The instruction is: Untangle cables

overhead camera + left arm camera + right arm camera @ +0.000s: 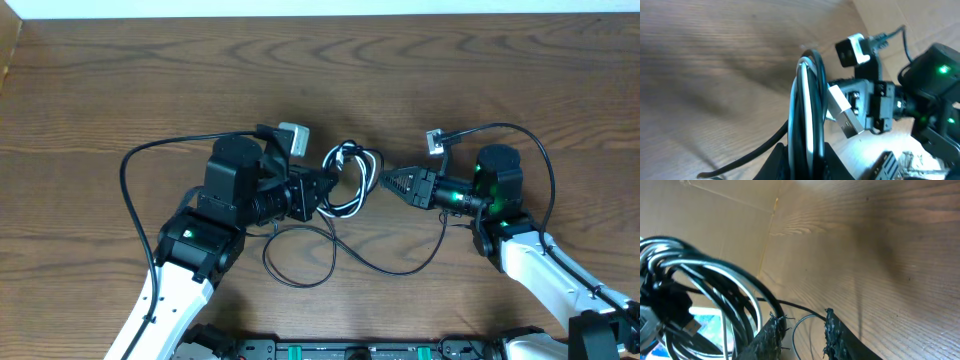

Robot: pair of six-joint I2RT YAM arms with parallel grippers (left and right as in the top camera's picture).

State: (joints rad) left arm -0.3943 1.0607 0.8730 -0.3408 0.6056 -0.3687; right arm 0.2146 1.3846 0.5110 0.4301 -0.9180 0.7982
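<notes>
cables crowd centre; far table open.

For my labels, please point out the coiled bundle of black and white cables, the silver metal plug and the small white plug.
coiled bundle of black and white cables [807, 115], left wrist view, its strands.
silver metal plug [844, 112], left wrist view, its shell.
small white plug [435, 142], overhead view, its body.

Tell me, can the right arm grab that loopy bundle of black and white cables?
Probably yes. The right gripper points straight at the looped bundle of black and white cables, close by, with nothing between them. The left gripper holds the bundle's other side.
</notes>
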